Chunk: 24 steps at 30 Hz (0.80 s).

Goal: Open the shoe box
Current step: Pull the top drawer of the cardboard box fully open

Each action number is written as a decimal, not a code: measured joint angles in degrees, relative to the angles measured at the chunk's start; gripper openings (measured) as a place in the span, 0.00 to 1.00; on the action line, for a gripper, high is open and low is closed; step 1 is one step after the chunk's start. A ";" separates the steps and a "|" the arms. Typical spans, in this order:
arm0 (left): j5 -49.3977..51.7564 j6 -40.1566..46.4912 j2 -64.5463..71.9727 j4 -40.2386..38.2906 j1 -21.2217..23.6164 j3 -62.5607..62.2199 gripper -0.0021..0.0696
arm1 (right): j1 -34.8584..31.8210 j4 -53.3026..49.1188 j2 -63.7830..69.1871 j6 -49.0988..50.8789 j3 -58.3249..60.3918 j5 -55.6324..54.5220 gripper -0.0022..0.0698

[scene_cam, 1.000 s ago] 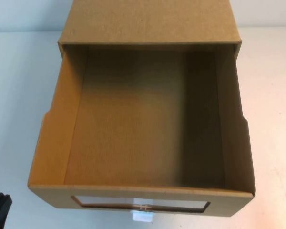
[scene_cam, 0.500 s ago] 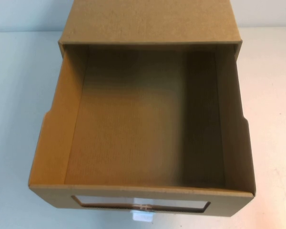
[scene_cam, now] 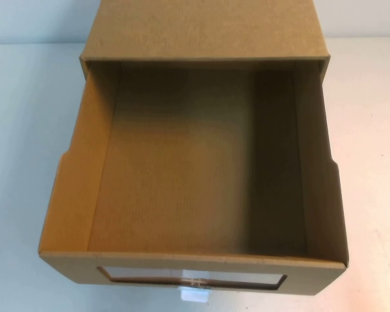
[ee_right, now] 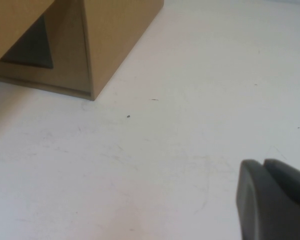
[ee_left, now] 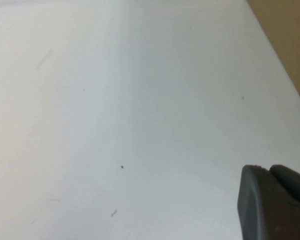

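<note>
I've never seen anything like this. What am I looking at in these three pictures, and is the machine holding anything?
It is a robot with two arms. The big picture looks down from above at a cardboard shoe box on a white table; its drawer is pulled out and empty. The other two come from cameras on the wrists. The left hand hovers over the table beside the box, the right hand likewise near its front corner. Both hands are closed and hold nothing.
</note>
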 joint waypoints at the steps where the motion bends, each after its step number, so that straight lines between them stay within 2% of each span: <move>1: 0.54 -0.11 0.00 0.00 0.00 0.00 0.02 | 0.00 0.00 0.00 0.00 0.00 0.00 0.01; 24: 1.61 -0.30 0.00 -0.10 0.00 0.00 0.02 | 0.00 0.35 0.00 0.00 0.00 0.00 0.01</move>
